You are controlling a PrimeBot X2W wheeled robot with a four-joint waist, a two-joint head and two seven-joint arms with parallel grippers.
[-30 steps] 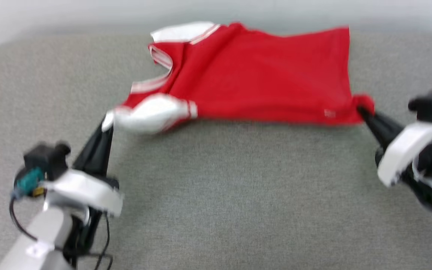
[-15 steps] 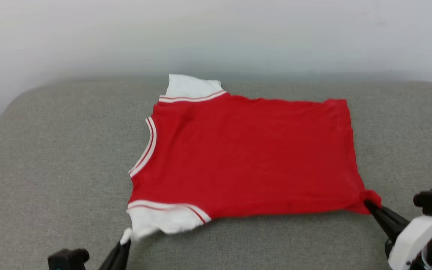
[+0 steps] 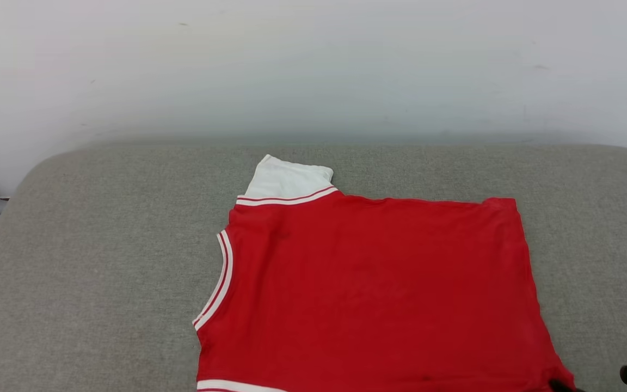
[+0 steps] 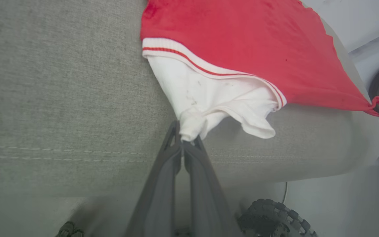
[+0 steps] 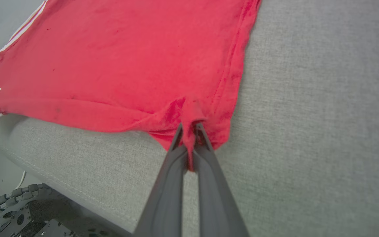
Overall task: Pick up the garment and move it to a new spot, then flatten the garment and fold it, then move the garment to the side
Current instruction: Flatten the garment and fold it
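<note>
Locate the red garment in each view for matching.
Head view: the garment lies lower centre, cut by the bottom edge.
Left wrist view: top right, white sleeve pinched by the left gripper.
Right wrist view: upper left, hem corner pinched by the right gripper.
Shared landmark: that hem corner, head view's bottom right, left wrist view's right edge.
</note>
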